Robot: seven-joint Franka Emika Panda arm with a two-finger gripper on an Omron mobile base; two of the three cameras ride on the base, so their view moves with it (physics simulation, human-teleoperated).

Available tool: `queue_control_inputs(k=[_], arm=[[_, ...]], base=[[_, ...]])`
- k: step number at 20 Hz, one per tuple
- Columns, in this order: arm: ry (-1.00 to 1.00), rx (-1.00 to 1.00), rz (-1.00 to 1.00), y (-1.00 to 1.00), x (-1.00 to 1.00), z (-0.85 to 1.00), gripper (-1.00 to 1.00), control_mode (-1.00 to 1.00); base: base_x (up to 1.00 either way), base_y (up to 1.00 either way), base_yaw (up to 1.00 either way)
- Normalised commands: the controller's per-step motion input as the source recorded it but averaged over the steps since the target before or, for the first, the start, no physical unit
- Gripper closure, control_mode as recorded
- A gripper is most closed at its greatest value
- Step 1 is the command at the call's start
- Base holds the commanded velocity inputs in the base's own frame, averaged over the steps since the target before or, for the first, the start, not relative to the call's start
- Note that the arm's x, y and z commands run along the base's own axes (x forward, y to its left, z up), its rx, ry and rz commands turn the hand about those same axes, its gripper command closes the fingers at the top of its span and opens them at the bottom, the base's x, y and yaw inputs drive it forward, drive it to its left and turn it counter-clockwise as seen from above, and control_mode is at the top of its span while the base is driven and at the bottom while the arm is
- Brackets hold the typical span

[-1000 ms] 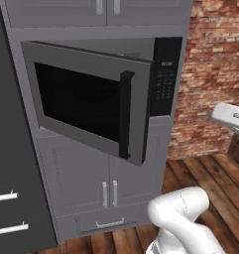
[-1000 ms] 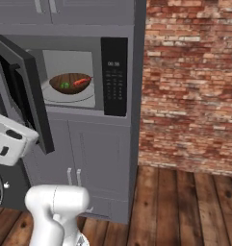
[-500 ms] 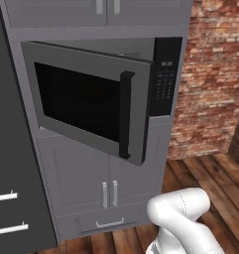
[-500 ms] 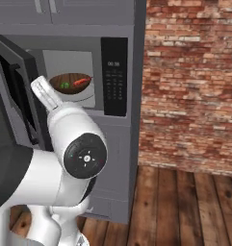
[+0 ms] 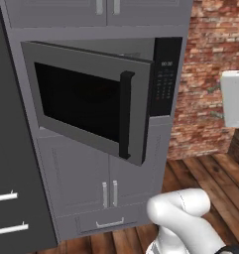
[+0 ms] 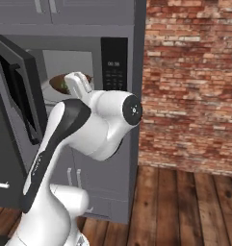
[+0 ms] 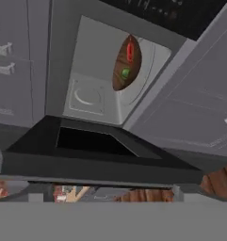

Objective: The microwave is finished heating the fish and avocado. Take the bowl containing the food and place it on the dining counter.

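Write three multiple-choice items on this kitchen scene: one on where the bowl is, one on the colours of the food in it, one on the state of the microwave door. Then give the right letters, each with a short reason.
1. Where is the bowl?
A. On the wooden floor
B. Inside the microwave
C. In the cabinet below the microwave

2. What colours are the two pieces of food in the bowl?
A. Red-orange and green
B. Blue and white
C. Both yellow

3. How does the microwave door stand?
A. Shut flat
B. Taken off
C. Swung open

Answers:
1 B: the hand view shows the brown bowl sitting in the pale interior of the microwave.
2 A: a red-orange fish and a green avocado lie in it.
3 C: the door angles out from the cabinet front, handle forward.
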Motion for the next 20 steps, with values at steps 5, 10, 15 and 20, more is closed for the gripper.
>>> queue_control_inputs(k=[5, 10, 15, 20], arm=[[0.05, 0.0, 0.09, 0.79, 0.69, -0.27, -1.0, -1.0], [0.06, 0.0, 0.11, 0.8, 0.29, -0.02, -1.0, -1.0], [0.05, 0.0, 0.14, 0.98, 0.0, 0.0, -1.0, -1.0], [0.05, 0.0, 0.23, 1.0, -0.24, 0.0, -1.0, -1.0]], base=[[0.0, 0.0, 0.0], [0.0, 0.0, 0.0], [0.0, 0.0, 0.0], [0.0, 0.0, 0.0]])
